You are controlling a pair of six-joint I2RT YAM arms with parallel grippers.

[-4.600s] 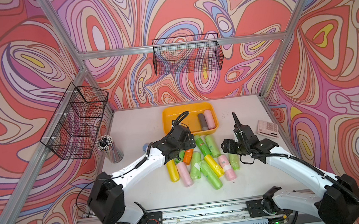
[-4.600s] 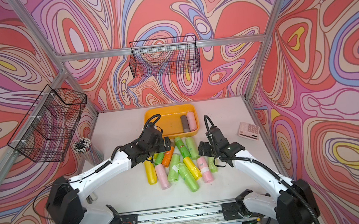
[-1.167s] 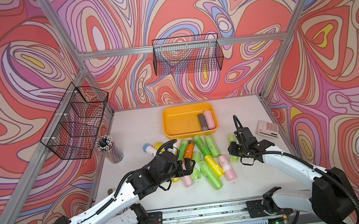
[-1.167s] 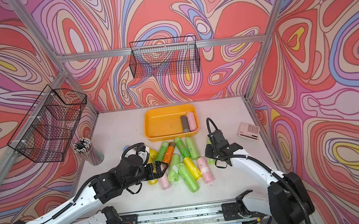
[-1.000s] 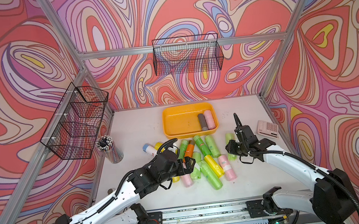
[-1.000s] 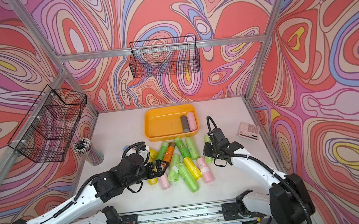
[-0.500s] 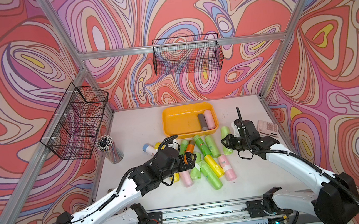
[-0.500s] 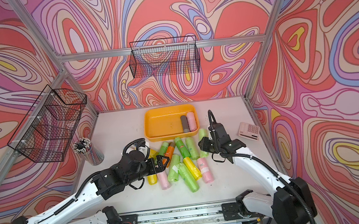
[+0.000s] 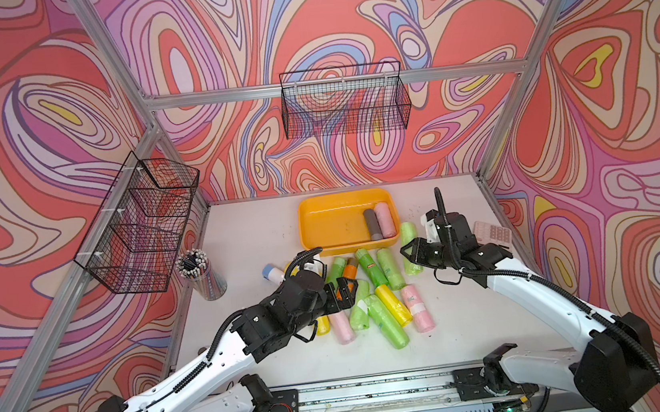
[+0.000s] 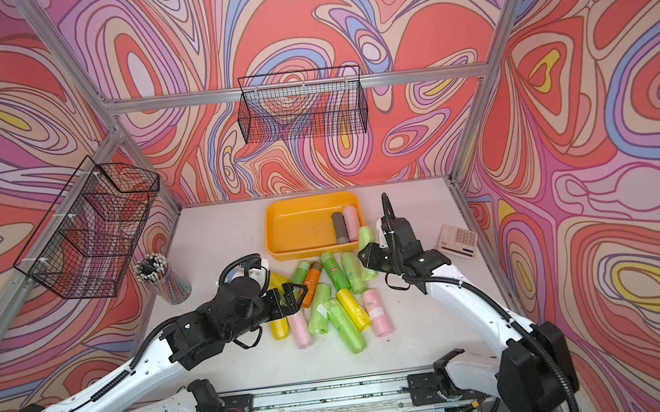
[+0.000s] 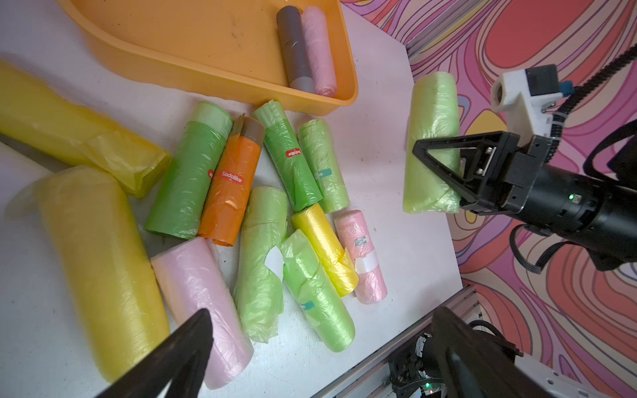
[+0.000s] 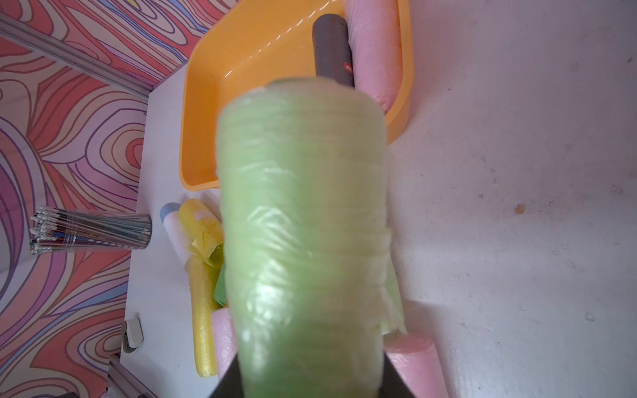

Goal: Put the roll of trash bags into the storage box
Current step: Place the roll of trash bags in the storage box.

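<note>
The storage box point(image 9: 322, 224) is a shallow orange-yellow tray at the back middle of the table. A grey roll point(image 9: 372, 224) and a pink roll point(image 9: 385, 220) lie along its right wall. My right gripper point(image 9: 410, 253) is shut on a light green roll of trash bags point(image 9: 408, 234). It holds the roll off the table, just right of the box's near right corner point(image 12: 396, 127). In the right wrist view the roll point(image 12: 303, 213) hides the fingers. My left gripper point(image 9: 348, 293) hovers open and empty over the left side of the pile of rolls point(image 9: 390, 317).
Several green, yellow, pink and orange rolls point(image 11: 224, 182) lie loose in front of the box. A cup of pencils point(image 9: 201, 270) stands at the left, and a pink calculator point(image 9: 492, 234) lies at the right edge. Black wire baskets point(image 9: 344, 101) point(image 9: 138, 227) hang on the walls.
My right gripper has lifted the green roll off the table and carried it back toward the box's near right corner. The left arm has drawn back over the pile, still open.
</note>
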